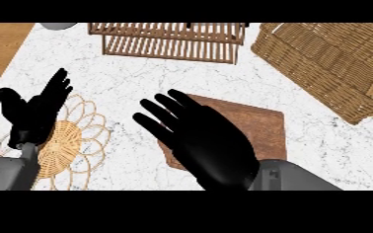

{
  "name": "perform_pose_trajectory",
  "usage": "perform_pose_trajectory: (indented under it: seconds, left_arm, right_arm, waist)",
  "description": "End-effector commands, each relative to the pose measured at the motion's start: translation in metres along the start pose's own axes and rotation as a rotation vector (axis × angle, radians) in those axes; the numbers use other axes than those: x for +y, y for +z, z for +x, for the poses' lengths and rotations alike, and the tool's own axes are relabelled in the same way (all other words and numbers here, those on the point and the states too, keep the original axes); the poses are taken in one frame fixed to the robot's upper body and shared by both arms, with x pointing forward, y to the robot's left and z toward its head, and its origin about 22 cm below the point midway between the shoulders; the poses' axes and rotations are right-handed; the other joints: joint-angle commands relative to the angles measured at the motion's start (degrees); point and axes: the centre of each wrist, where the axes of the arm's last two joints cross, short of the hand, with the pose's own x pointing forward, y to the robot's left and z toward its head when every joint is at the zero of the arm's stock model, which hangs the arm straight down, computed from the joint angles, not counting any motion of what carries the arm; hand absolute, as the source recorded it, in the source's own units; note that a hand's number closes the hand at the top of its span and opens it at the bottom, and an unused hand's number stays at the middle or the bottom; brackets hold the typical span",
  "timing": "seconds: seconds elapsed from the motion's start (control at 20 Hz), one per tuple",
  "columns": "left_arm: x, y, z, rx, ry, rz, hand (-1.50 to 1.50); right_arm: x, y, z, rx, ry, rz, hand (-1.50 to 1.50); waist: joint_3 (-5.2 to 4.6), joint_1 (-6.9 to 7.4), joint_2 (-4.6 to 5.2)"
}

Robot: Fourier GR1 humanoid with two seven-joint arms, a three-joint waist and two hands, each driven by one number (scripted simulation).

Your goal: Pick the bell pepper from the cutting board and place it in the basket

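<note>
My right hand [207, 140] is open, fingers spread, hovering over the left part of the brown wooden cutting board [255, 123] and covering much of it. No bell pepper shows anywhere; it may be hidden under this hand. The woven wicker basket [320, 59] stands at the upper right, tilted, apart from the board. My left hand [36, 111] rests open at the left edge, fingers pointing up, above a wicker trivet.
A round woven trivet [69, 140] with loops lies at the lower left. A slatted wooden rack [171, 42] stands along the back. A grey round object [58, 25] peeks in at the top left. White marble counter [146, 79] lies between them.
</note>
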Motion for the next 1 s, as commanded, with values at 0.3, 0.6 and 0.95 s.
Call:
perform_pose_trajectory:
  seconds: [0.3,0.6,0.95]
  left_arm:
    - [0.001,-0.015,0.009,-0.015,-0.007,-0.008,0.00]
    - [0.004,-0.005,0.011,-0.018,-0.011,-0.013,0.00]
    - [-0.016,-0.030,0.024,-0.039,-0.001,-0.010,0.00]
  right_arm:
    - [-0.081,-0.003,0.012,0.228,0.169,0.263,-1.50]
    - [-0.101,0.025,-0.012,0.239,0.098,0.351,-1.50]
    - [-0.103,0.073,-0.024,0.180,-0.063,0.277,-1.50]
  waist:
    - [0.12,-0.20,0.74]
    - [0.23,0.51,0.72]
    - [0.25,0.16,0.97]
